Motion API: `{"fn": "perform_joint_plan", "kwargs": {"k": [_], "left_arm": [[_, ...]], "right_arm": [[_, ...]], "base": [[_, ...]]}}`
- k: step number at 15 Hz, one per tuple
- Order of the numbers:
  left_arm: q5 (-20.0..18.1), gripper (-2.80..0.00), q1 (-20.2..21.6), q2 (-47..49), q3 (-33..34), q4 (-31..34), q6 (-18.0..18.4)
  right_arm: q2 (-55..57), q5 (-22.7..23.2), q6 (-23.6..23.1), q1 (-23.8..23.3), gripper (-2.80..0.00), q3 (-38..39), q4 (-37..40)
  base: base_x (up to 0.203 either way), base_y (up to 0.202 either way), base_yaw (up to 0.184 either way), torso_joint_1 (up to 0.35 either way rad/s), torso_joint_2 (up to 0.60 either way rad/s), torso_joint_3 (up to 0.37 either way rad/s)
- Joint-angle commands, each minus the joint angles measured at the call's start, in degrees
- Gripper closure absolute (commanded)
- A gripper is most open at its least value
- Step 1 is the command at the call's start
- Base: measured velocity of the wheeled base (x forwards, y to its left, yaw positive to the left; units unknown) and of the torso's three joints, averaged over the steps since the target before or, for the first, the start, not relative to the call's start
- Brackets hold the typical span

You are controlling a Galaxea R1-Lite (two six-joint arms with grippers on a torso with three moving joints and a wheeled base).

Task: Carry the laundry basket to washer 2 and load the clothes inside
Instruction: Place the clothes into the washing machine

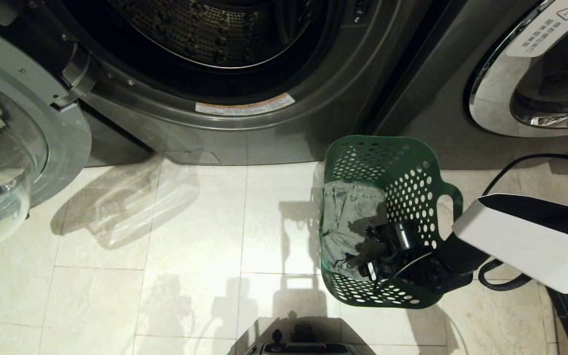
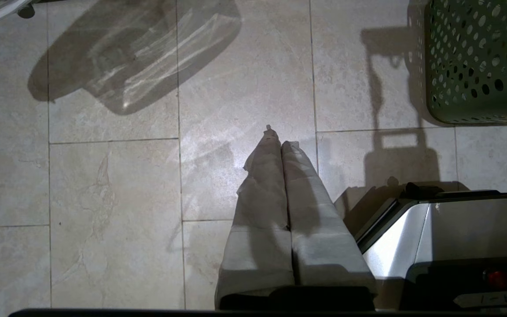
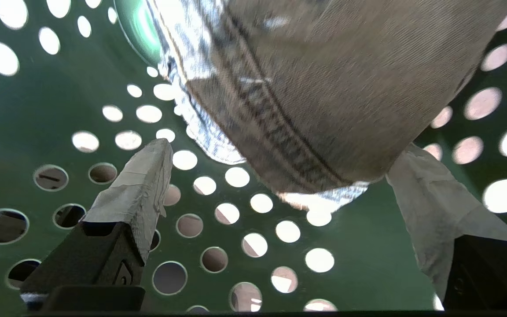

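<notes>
The dark green laundry basket [image 1: 402,162] stands on the floor tiles, in front of the gap between two washers. The clothes [image 1: 350,212], a pale denim garment, lie against its left inner wall. My right gripper [image 1: 365,259] reaches down inside the basket, just beside the denim. In the right wrist view it [image 3: 284,145] is open, its taped fingers [image 3: 141,185] on either side of the denim's seamed edge [image 3: 315,110], over the holed basket bottom [image 3: 368,246]. The washer [image 1: 205,123] in front has its drum open; no numeral shows. My left gripper [image 2: 280,141] hangs shut over bare tiles.
The open washer's round glass door [image 1: 13,158] is swung out at the left. A second grey washer [image 1: 525,88] with its door shut stands at the right. A black cable [image 1: 506,172] loops behind my right arm. My base [image 2: 438,229] sits near the basket [image 2: 478,66].
</notes>
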Motion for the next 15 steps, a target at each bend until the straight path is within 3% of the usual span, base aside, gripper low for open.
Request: {"fn": "perform_joint_plan", "kwargs": {"k": [1,4,5,9,15], "left_arm": [[-0.02,0.00,0.02,-0.01,0.09,0.00,0.04],[-0.02,0.00,0.02,-0.01,0.09,0.00,0.04],[-0.02,0.00,0.02,-0.01,0.09,0.00,0.04],[-0.02,0.00,0.00,-0.01,0.09,0.03,0.04],[-0.02,0.00,-0.05,-0.01,0.09,0.00,0.04]], "right_arm": [[1.06,-0.33,-0.02,0.41,-2.80,-0.18,-0.30],[1.51,-0.44,-0.19,0.44,-2.80,-0.72,-0.93],[1.96,-0.50,-0.19,0.49,0.00,-1.10,-1.42],[2.99,-3.86,-0.02,1.03,0.00,-1.27,-1.57],[2.90,-4.13,0.42,1.03,0.00,-1.45,-1.91]], "base": [[0.000,0.000,0.000,0.000,0.00,0.000],[0.000,0.000,0.000,0.000,0.00,0.000],[0.000,0.000,0.000,0.000,0.00,0.000],[0.000,0.000,0.000,0.000,0.00,0.000],[0.000,0.000,0.000,0.000,0.00,0.000]]}}
